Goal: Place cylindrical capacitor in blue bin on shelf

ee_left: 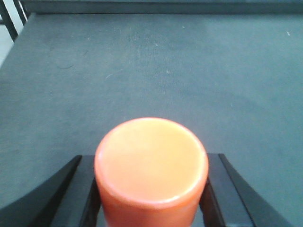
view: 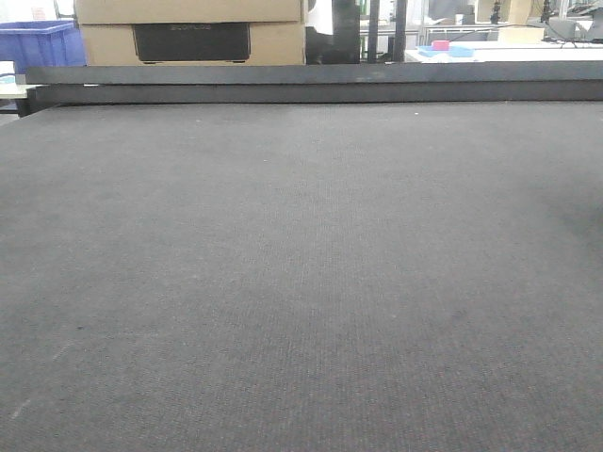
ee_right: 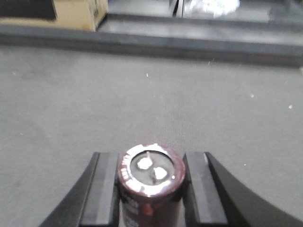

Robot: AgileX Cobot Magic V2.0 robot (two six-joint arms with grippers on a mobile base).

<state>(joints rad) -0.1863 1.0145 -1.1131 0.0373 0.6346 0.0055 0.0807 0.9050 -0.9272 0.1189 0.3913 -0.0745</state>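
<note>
In the right wrist view the cylindrical capacitor (ee_right: 151, 177), dark with a silvery top rim and two pale terminals, stands between the black fingers (ee_right: 102, 189) of my right gripper (ee_right: 151, 189), which is shut on it above the grey mat. My left gripper (ee_left: 151, 189) is shut on an orange cylinder (ee_left: 151, 163) with a smooth round end facing the camera. Neither gripper shows in the front view. A blue bin (view: 40, 43) sits far back at the upper left of the front view. The shelf is out of view.
A wide dark grey mat (view: 301, 273) fills the front view, ending at a dark raised rail (view: 311, 83). Behind it stands a cardboard box (view: 188, 33) with a black panel. White tables with pink and blue items (view: 443, 47) lie at the back right.
</note>
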